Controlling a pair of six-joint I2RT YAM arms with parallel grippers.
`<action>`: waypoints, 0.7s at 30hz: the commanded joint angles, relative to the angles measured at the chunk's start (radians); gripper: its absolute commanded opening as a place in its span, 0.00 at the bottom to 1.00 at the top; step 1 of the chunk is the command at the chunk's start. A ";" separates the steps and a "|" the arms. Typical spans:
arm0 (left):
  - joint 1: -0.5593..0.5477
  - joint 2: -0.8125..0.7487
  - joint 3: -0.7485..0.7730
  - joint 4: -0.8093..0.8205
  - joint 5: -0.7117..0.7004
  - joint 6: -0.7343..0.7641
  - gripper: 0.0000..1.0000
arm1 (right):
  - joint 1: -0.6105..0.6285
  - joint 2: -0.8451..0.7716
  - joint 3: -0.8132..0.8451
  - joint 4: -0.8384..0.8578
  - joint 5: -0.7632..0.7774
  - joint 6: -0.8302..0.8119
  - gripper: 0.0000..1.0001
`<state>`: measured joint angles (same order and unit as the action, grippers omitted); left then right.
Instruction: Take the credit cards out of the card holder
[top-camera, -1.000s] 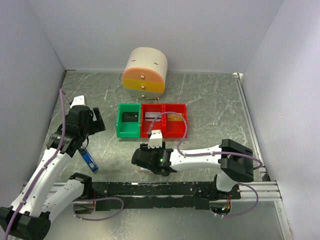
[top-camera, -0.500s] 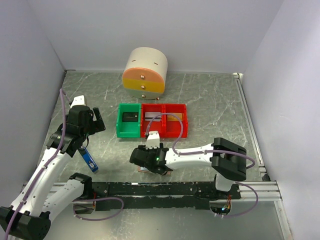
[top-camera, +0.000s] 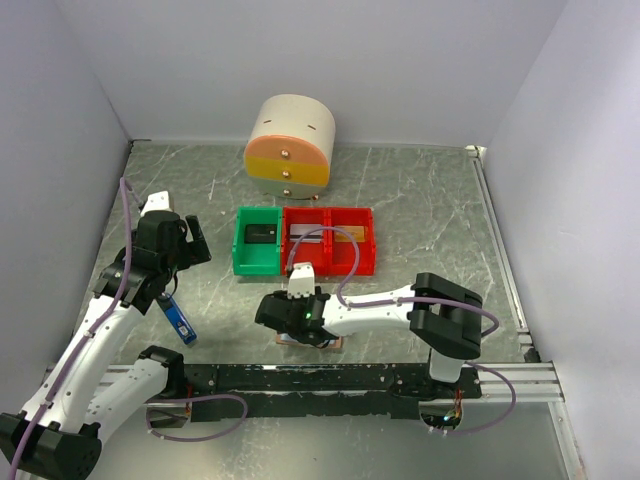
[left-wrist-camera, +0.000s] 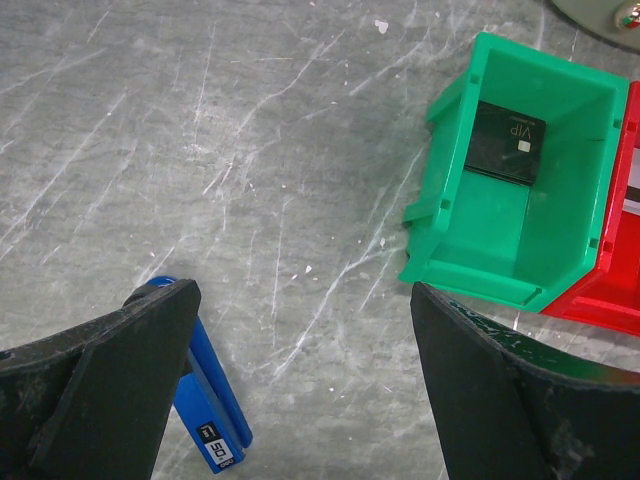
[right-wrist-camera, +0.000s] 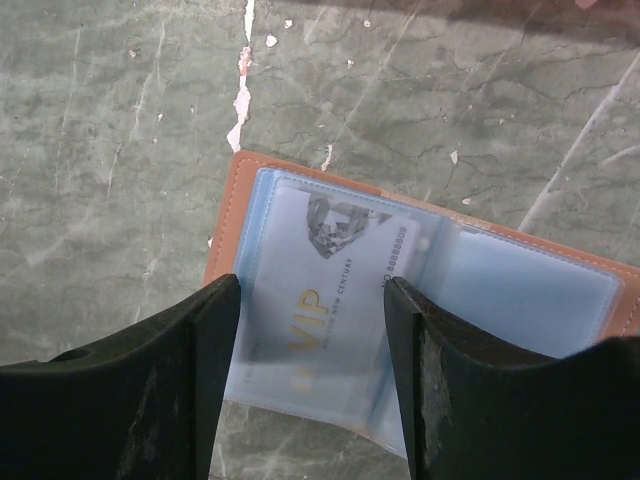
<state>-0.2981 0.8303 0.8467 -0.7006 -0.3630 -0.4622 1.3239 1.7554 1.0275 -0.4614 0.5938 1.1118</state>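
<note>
Top view: holder (top-camera: 312, 341) lies flat on the table near the rail, on the near side of the bins, mostly hidden under the right gripper (top-camera: 297, 303). The right arm reaches in low from the right, wrist tipped down over the holder. The left gripper (top-camera: 186, 243) is well off to the left and raised, so the right arm is far nearer. Left wrist view: left gripper (left-wrist-camera: 300, 395) spread wide over bare table, holding nothing. A blue stick (left-wrist-camera: 207, 402) is by its left finger, and a green bin (left-wrist-camera: 470, 225) with a black card (left-wrist-camera: 506, 141) is far right. Right wrist view: holder (right-wrist-camera: 230, 215) open directly below, long axis left-right, slightly tilted. VIP card (right-wrist-camera: 320, 290) is in its left pocket. Right gripper (right-wrist-camera: 310, 375) part spread, fingers (right-wrist-camera: 190, 390) straddling the card's long edges, nothing pinched yet. Contact unclear.
</note>
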 joint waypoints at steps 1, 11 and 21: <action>0.010 -0.005 -0.006 0.010 -0.017 -0.004 0.99 | -0.004 0.000 -0.020 0.020 -0.018 0.026 0.59; 0.010 -0.001 -0.007 0.011 -0.014 -0.003 0.98 | -0.027 -0.084 -0.123 0.142 -0.072 -0.003 0.56; 0.010 -0.001 -0.007 0.012 -0.013 -0.002 0.98 | -0.028 -0.111 -0.099 0.089 -0.049 -0.034 0.68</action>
<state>-0.2981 0.8303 0.8463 -0.7006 -0.3630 -0.4625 1.2972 1.6669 0.9176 -0.3325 0.5323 1.0988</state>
